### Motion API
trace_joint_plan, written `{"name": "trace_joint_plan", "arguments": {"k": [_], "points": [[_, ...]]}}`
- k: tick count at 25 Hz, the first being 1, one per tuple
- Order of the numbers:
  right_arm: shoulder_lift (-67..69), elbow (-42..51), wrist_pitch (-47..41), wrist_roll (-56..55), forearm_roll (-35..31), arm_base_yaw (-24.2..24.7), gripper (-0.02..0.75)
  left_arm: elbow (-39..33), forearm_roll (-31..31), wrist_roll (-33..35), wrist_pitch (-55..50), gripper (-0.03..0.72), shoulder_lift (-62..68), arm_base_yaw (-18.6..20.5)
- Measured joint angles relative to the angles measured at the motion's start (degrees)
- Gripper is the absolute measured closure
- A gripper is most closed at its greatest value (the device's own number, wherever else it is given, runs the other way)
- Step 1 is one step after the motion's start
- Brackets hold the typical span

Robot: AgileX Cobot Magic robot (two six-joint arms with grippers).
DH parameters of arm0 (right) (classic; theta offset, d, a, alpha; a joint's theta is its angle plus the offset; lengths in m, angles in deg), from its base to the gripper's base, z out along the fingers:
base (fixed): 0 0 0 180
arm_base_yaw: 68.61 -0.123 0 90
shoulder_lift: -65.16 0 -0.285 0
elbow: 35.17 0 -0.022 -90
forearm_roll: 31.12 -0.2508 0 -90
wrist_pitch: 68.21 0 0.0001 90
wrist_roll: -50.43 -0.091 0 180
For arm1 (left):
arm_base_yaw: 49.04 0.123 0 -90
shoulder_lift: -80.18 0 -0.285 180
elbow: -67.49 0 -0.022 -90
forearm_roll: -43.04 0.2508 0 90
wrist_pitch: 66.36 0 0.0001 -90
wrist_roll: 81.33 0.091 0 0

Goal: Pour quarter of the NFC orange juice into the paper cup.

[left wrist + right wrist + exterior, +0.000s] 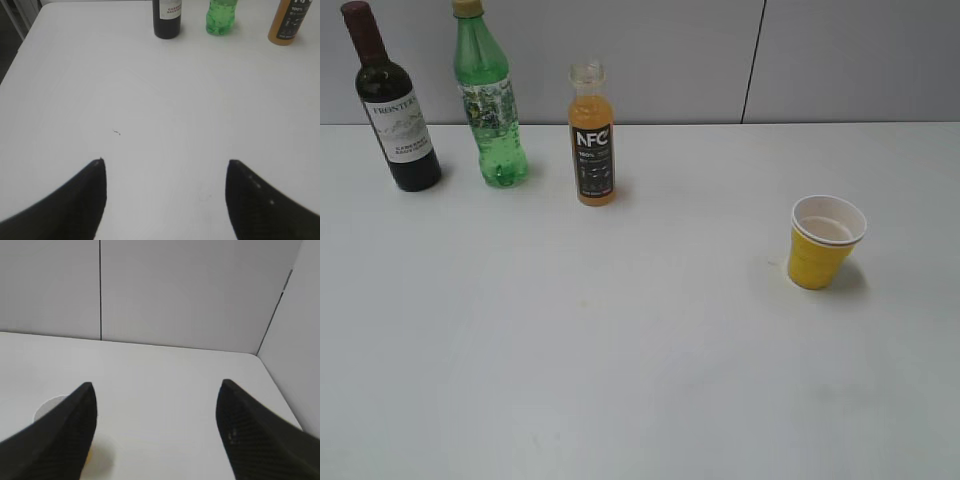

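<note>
Exterior view shows the NFC orange juice [592, 135], a small clear uncapped plastic bottle with glossy black label, upright at the back of the matte white table [620, 350], the tapered yellow paper cup [825, 241] well right, while both textured black grippers, left gripper [165, 200] and right gripper [155, 430], gape wide, empty.

Three bottles stand on one white table [640, 380]: one orange juice bottle [592, 135], one green plastic bottle [489, 100] and one dark wine bottle [393, 105]. There is one yellow paper cup [823, 242].
</note>
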Motion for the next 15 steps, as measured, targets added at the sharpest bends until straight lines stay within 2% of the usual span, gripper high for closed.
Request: {"name": "trace_joint_plan", "arguments": {"k": [6,15], "points": [[17.12,0.05,17.81,-17.05,17.50,0.00,0.148,0.00,0.05,0.00,0.00,0.141,0.00,0.00],[39.58,4.66,41.64,-22.87,22.38,0.00,0.148,0.00,0.05,0.00,0.00,0.141,0.00,0.00]]}}
